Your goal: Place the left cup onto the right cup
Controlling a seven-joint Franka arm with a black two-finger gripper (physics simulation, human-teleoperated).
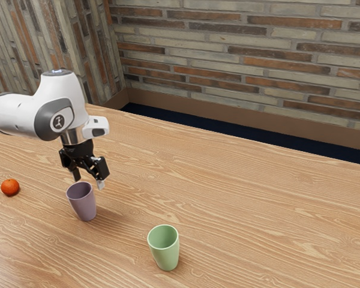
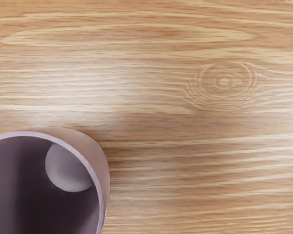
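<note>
Green cup stands upright nearest on the counter. Purple cup stands upright farther back, toward the exterior view's left, apart from it. The tool hovers just above its rim, fingers spread, gripping nothing. An orange lies farther left.

Looks to me like a plain home-style room, simulated: brick walls on two sides, tan baseboard, dark blue floor. I see a big wood-grain table holding household bits: purple cup, green cup, orange.
</note>
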